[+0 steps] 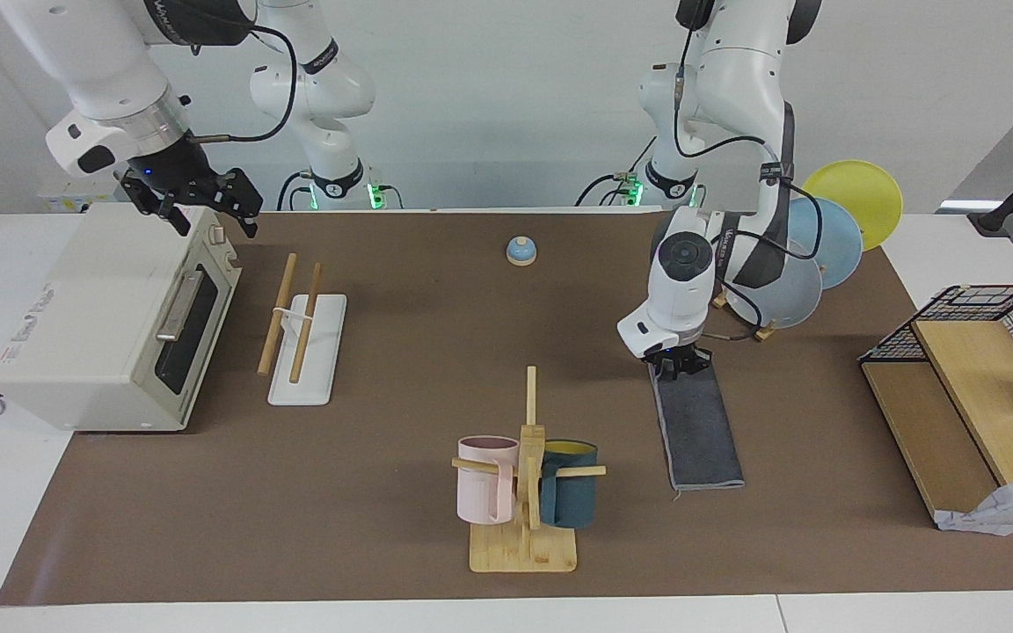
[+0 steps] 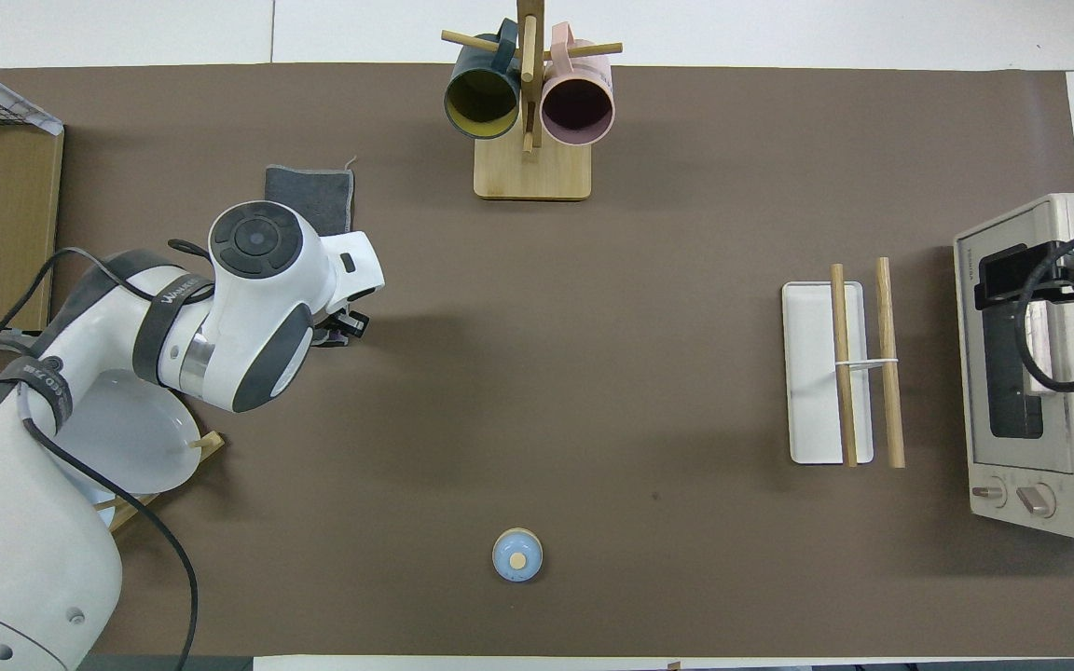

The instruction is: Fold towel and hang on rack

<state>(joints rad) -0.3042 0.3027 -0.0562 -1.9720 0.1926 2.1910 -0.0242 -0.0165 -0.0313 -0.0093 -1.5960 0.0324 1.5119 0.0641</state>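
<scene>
Brown-covered bench (image 1: 383, 545), long, with the mug tree (image 1: 524, 475) as reference.

Toaster oven (image 1: 102, 325) well off from the mug tree at the right arm's end, nearer the robots. Right claw (image 1: 199, 207) waiting in the air over its top corner, fingers apart, holding nothing.

Rack (image 1: 304, 343) between the oven and the mug tree, nearer the robots than the mug tree; white base, two wooden rods, nothing hung yet.

Towel (image 1: 700, 431) beside the mug tree toward the left arm's end, flat on the bench. Folded to a narrow strip, dark grey face up, sliver of purple at one long edge. Fold done, by the look of it; hanging not yet done.

Left claw (image 1: 678, 367) low at the strip's end nearer the robots. Clamped on the cloth or let go: cannot tell.

Risks, as judged:
- Pinching one layer only, so fold falling open on the lift.
- Thin limp cloth sagging or twisting on the way past the mug tree; possible snag on pegs or mugs.
- Draping off-centre over a rod, then sliding off.

Towel directly under and running away from the left claw, away from the robots; claw over its end edge, not its middle.
</scene>
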